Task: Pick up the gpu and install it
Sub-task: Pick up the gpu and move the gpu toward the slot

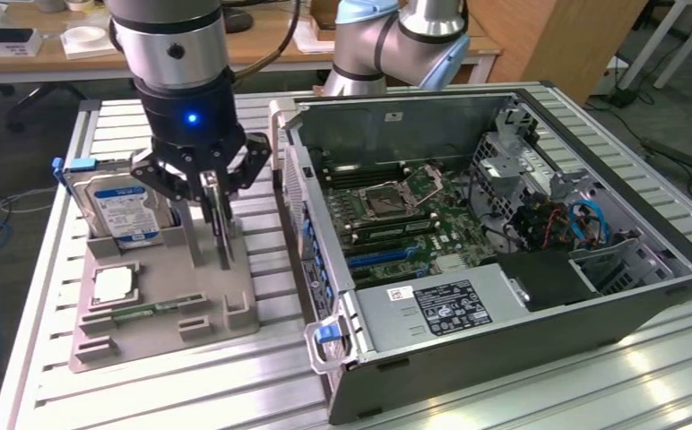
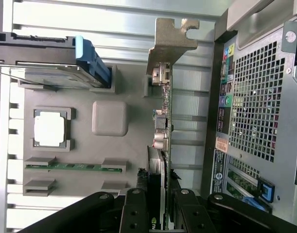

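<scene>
Wrist view: the jaws stand narrow, closed against both faces of the gpu (image 2: 165,121). One presses its black cooler (image 2: 155,167) and the other the card's back. The gpu stands on edge, a thin green card seen along its rim, and its silver bracket (image 2: 170,41) is at the end far from the jaws. It sits in its slot at the edge of the grey tray (image 2: 65,99), so I judge the grasp made and the lift not yet begun. Beyond one jaw lie the memory stick (image 2: 73,166), a chip (image 2: 49,130) and the hard drive (image 2: 46,73). Just beyond the other jaw stands the case (image 2: 255,97).

Exterior view: the jaws reach straight down over the tray with their tips well above its floor, and the card between them is hard to make out. The open case lies just beside them on the worktop (image 1: 203,390). The blue slots (image 1: 376,257) on its board (image 1: 400,219) are bare. By that, the whole install is left to do.
</scene>
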Available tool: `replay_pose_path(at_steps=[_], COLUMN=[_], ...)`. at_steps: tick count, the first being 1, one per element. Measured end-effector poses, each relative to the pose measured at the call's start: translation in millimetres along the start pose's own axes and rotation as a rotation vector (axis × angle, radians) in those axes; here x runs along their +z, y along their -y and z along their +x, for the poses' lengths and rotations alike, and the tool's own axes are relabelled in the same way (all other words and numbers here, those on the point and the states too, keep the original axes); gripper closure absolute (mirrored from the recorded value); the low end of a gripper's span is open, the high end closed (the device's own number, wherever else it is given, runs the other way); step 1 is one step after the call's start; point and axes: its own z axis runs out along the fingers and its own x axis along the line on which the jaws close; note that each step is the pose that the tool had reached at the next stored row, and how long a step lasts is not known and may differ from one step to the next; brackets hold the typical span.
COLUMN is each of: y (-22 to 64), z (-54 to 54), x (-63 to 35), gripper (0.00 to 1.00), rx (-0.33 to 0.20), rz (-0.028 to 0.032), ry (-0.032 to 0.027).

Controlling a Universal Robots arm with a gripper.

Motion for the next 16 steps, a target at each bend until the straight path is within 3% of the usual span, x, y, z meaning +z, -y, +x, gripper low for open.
replay_pose_path(at_steps=[9, 16], y=[-0.3, -0.5], z=[3.7, 4.8], x=[-6.2, -14.3], gripper=[0.73, 0.73], rx=[0.0, 0.0], rz=[0.0003, 0.0003], ry=[0.0055, 0.0065])
